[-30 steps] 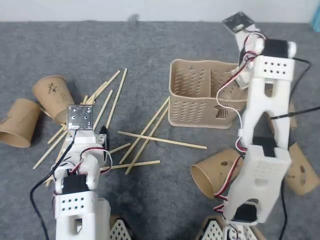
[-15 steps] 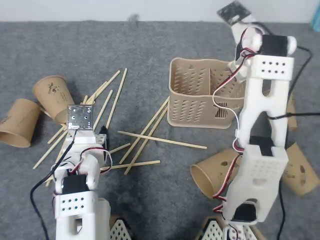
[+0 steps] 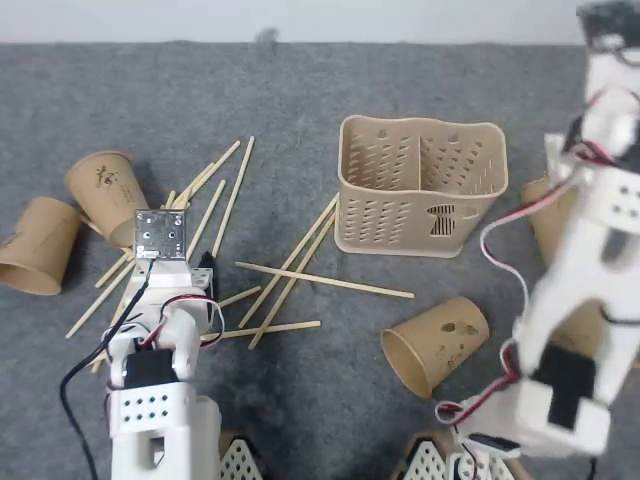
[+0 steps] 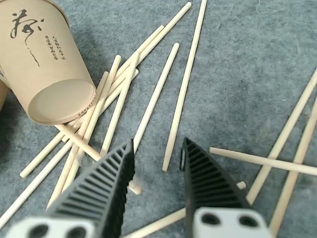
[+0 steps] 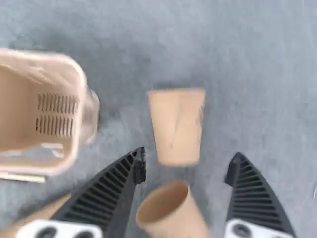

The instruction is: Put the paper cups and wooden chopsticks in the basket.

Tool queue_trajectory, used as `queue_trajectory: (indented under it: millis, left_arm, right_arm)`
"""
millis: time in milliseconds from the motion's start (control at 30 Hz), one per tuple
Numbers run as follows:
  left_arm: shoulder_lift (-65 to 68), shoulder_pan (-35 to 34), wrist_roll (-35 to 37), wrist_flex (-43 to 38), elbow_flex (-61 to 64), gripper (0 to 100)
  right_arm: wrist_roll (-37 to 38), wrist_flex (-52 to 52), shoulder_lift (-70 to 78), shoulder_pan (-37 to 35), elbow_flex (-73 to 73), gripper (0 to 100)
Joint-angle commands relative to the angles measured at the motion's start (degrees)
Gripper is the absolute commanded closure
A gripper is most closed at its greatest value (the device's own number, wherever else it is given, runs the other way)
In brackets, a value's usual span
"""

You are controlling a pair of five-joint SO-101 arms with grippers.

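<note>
Paper cup (image 5: 176,126) pickup is in hand, we judge: the wide-open right gripper (image 5: 188,156) must descend and close; the left gripper (image 4: 157,144) hangs open.

On the flecked grey felt table (image 3: 300,100): a tan slotted plastic basket (image 3: 390,225), brown paper cups (image 3: 105,185) bearing dark brush marks, pale wooden chopsticks (image 3: 322,281)

White arms (image 3: 150,405), black ribbed hands (image 4: 157,144), red-white cables (image 3: 215,320).
</note>
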Motion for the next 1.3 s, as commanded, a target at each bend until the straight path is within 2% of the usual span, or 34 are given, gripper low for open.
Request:
queue_trajectory:
  millis: [0, 167, 433, 533, 733, 967, 1133, 1267]
  left_arm:
    - [-0.79, -0.18, -0.53, -1.41, -0.13, 86]
    - [-0.79, -0.18, -0.53, -1.32, -0.13, 86]
    - [-0.79, -0.18, -0.53, -1.23, -0.13, 86]
    - [-0.79, -0.26, -0.53, -1.23, -0.04, 86]
    - [-0.79, -0.26, -0.53, -1.32, 0.22, 86]
    - [-0.79, -0.26, -0.53, -1.41, 0.22, 86]
    - [-0.79, -0.26, -0.53, -1.41, 0.22, 86]
    - [-0.79, -0.26, -0.53, -1.41, 0.22, 86]
  right_arm:
    - [-0.79, 2.24, -8.22, 3.47, 11.78, 86.8]
    - [2.99, 0.22, -7.87, 6.64, 24.53, 99.1]
    - [3.78, -10.95, 3.47, 11.47, 32.18, 99.1]
    - [7.12, -11.91, 8.66, 13.14, 32.09, 99.1]
    - [14.68, -11.12, 13.85, 19.56, 30.51, 99.1]
    - [22.77, -7.25, 12.53, 28.0, 27.25, 99.1]
    - [27.43, -2.07, 11.47, 32.31, 22.95, 99.1]
    - [28.4, -0.04, 11.38, 34.24, 18.9, 99.1]
